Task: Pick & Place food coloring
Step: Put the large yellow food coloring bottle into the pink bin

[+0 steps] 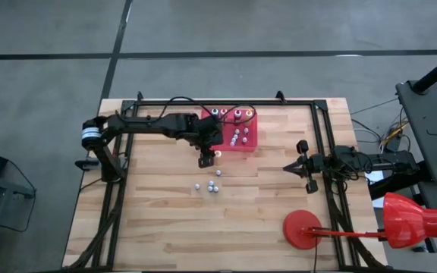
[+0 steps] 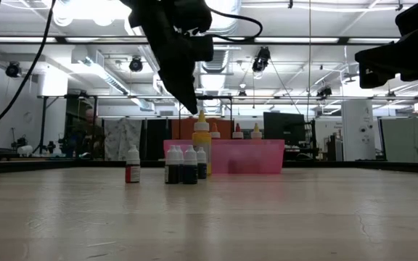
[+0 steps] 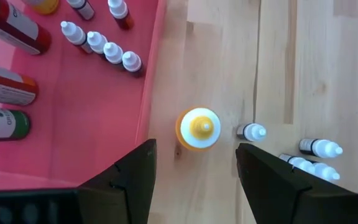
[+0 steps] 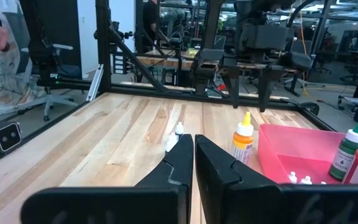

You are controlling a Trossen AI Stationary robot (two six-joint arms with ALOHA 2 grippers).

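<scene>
Yellow food coloring bottle [image 3: 198, 129] stands under open left pincer [image 3: 194, 165].

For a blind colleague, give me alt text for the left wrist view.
The open left gripper hovers above an upright yellow-capped bottle on the wooden table, beside a pink tray holding more bottles. Small white-capped bottles stand nearby.

A dark arm [image 2: 171, 43] reaches down from above, its tip just over a yellow-capped bottle [image 2: 202, 141]. That bottle stands in front of a pink tray [image 2: 252, 156]. Small dark bottles [image 2: 183, 165] cluster beside it; one red bottle [image 2: 132, 165] stands apart on the wooden table [image 2: 267, 217].
</scene>
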